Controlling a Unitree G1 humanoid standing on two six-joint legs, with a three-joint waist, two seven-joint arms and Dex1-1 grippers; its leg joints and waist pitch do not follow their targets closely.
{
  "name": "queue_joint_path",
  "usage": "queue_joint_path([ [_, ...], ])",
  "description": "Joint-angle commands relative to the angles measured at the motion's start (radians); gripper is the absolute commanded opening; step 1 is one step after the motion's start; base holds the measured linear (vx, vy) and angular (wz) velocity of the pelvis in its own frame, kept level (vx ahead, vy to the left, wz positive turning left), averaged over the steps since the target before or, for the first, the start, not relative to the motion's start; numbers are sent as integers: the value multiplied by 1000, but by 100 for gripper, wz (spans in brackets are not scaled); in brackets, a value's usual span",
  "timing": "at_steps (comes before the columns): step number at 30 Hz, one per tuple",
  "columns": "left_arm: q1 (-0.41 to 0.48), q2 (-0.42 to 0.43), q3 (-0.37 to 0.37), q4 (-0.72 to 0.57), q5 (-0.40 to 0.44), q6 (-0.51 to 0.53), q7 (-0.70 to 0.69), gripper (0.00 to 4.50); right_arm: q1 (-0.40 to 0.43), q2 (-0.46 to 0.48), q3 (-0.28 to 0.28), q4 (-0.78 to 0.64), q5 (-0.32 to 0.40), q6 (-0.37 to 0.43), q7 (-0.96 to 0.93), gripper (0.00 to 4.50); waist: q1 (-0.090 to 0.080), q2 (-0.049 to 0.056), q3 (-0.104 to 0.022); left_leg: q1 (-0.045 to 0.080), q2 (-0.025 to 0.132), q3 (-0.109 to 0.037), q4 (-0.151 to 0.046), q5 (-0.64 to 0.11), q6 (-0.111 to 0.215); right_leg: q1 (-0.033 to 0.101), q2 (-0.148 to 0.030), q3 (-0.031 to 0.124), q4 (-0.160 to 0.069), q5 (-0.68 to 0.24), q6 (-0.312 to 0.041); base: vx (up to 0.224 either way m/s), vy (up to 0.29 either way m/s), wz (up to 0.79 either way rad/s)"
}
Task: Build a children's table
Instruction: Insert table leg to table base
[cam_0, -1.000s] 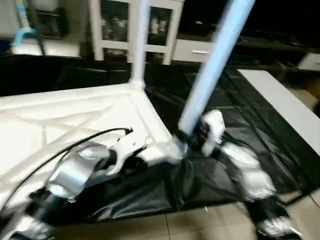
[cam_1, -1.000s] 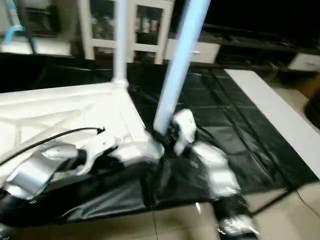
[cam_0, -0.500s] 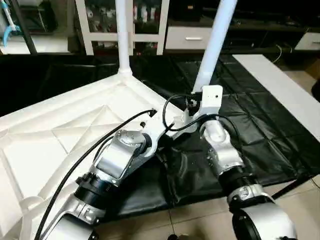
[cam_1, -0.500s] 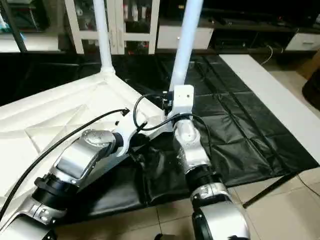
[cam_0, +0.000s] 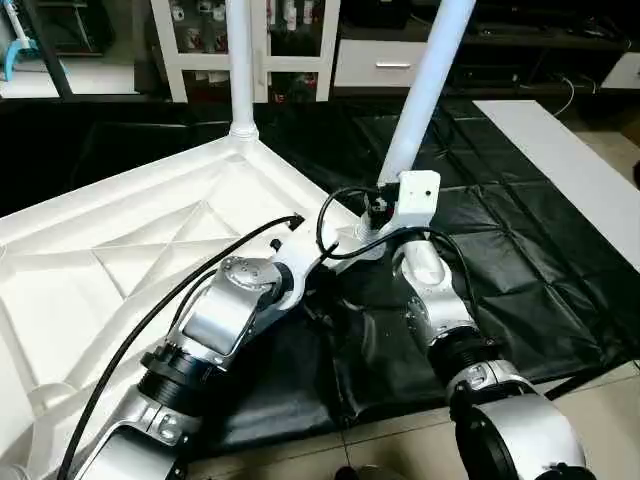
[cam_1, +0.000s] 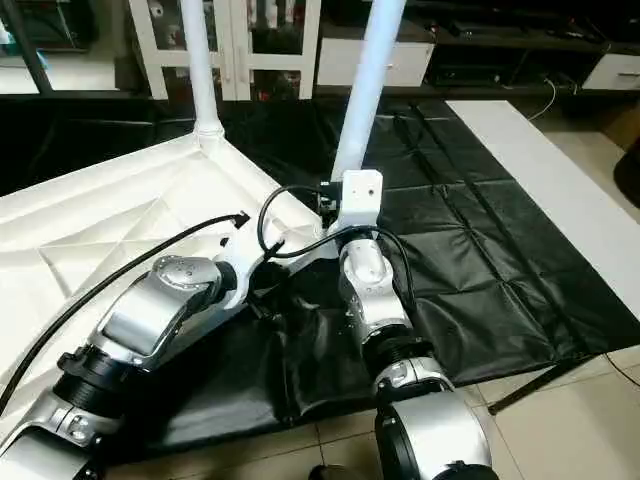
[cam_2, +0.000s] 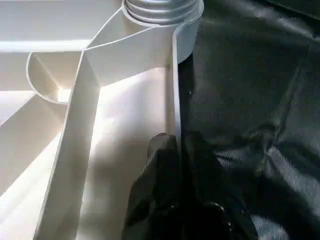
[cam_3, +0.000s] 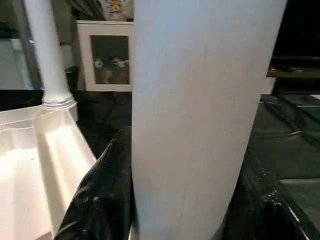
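Now the right pincer (cam_3: 182, 220) clamps a leg (cam_0: 425, 90) in its corner socket (cam_2: 162, 20) (tilted); the left pincer (cam_2: 181, 150) pinches the tabletop's rim (cam_2: 175, 90). Next: straightening, twisting.

One white table top (cam_0: 120, 250), two upright legs (cam_0: 240, 60) (cam_0: 425, 85), one black sheet (cam_0: 500, 250).

Robot arms: both reaching forward, converging at centre.
Left arm (cam_0: 235, 315) angled up from near left, silver forearm with black cable; left gripper (cam_2: 181, 150) pinched closed (fingers pressed together). Right arm (cam_0: 435, 310) rising from near right; right gripper (cam_3: 190, 210) fingers (cam_3: 102, 195) half parted, clasped.
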Motion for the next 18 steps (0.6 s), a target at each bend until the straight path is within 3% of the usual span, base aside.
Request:
queue_joint_path([
  [1,-25,-7,-7,-89,-40,-44,-59,0,55,-22,-21,103,8,61,44,237,6,25,-68,15,16,8,-70,-231,36,66,-43,36,-47,-143,-220,0,0,0],
  [3,-25,-5,-7,-89,-41,-45,-60,0,55,-23,-16,107,6,55,55,254,7,24,-69,13,15,7,-71,-235,27,66,-43,36,-47,-156,-213,0,0,0],
  [5,-23,-1,-6,-89,-42,-49,-62,0,53,-28,-8,121,-5,39,60,269,21,27,-74,23,16,13,-65,-214,27,57,-44,37,-45,-117,-233,0,0,0],
  [6,-23,-1,-6,-88,-43,-49,-63,0,54,-29,-10,122,-6,35,63,283,19,21,-73,17,14,14,-64,-206,32,60,-41,37,-42,-103,-235,0,0,0],
  [7,-23,0,-7,-89,-44,-49,-63,0,55,-30,-15,123,-7,31,69,292,23,23,-72,12,14,11,-66,-182,37,68,-42,37,-37,-96,-231,0,0,0],
  [13,-23,2,-11,-90,-47,-51,-65,0,61,-39,-14,106,-12,20,111,332,30,25,-72,12,13,11,-62,-184,39,66,-43,37,-37,-120,-222,0,0,0],
  [18,-20,13,-11,-87,-49,-57,-76,0,97,-43,5,30,10,11,245,370,36,24,-75,10,14,11,-59,-141,60,71,-43,36,-30,-60,-234,0,0,0],
])
